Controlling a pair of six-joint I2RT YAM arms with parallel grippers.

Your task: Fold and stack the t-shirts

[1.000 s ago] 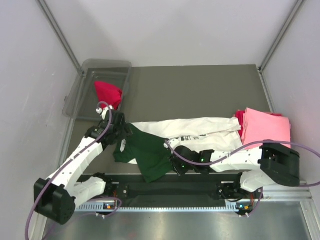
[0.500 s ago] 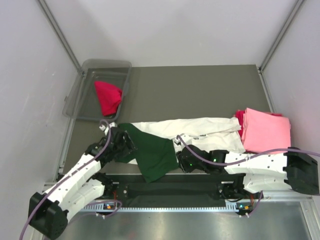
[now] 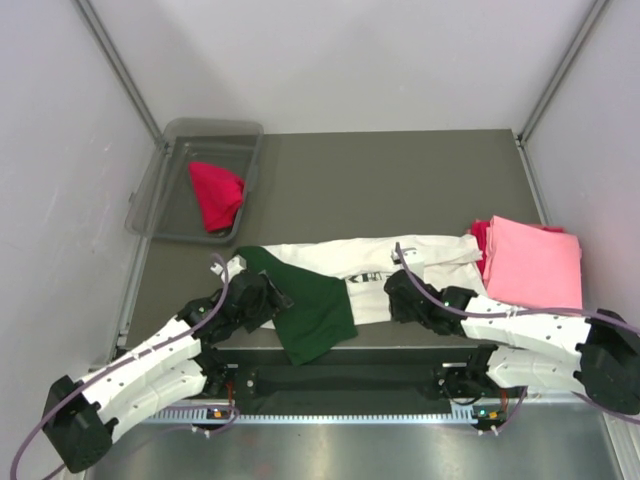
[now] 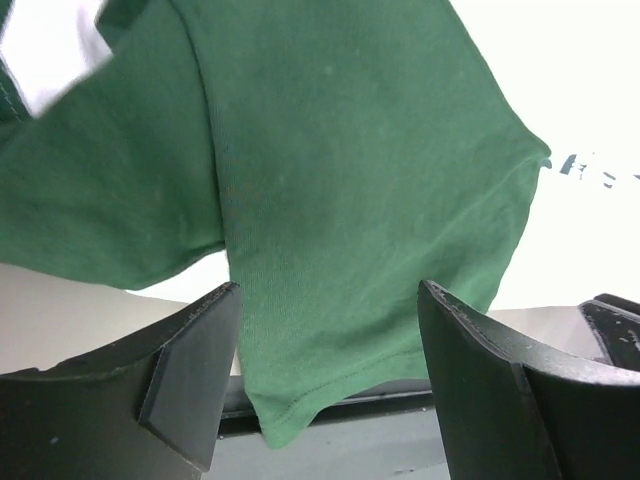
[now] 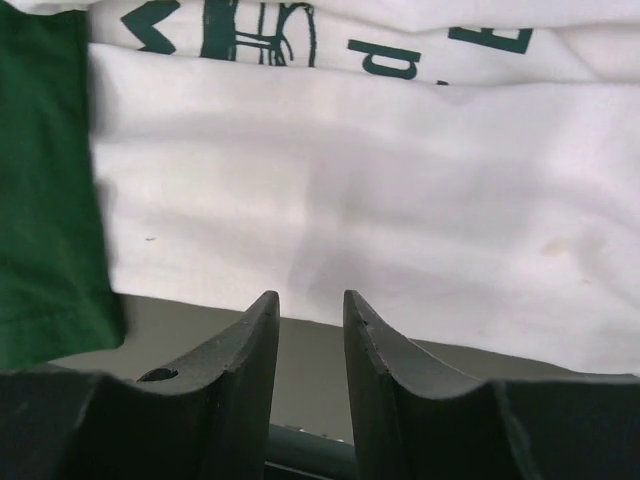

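Observation:
The white t-shirt lies stretched sideways along the near part of the table, its black chest print up. Its dark green sleeve hangs over the near table edge. My left gripper is open wide, its fingers either side of the green sleeve without pinching it. My right gripper hovers at the white shirt's near hem, jaws a narrow gap apart with nothing between them. A folded pink t-shirt rests on a red one at the right. Another red t-shirt lies in the bin.
The clear grey plastic bin stands at the back left against the left wall. Walls close in the table on the left, back and right. The black rail with both arm bases runs along the near edge.
The left gripper came nearer and rightward, opening wider. The right gripper left the green sleeve and moved right to the white hem, opening slightly. The green sleeve area lies as it did before.

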